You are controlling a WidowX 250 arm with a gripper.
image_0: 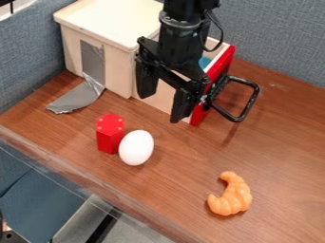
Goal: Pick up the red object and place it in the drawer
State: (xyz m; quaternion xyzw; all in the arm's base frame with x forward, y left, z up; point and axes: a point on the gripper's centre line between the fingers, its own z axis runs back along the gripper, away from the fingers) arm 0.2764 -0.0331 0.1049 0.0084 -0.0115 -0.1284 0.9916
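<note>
My gripper hangs open at the upper middle, its two fingers spread apart with nothing between them. Down and to the left of it, the red object, a six-sided block with small light dots on top, stands upright on the table. The drawer is pulled out from the wooden cabinet, its red front facing right with a black handle. The arm and gripper cover part of the drawer, and a bit of something blue shows inside it.
A white egg stands close beside the red block on its right. An orange croissant lies at the lower right. Grey tape runs from the wooden cabinet onto the table. Blue-grey partitions stand behind and at the left.
</note>
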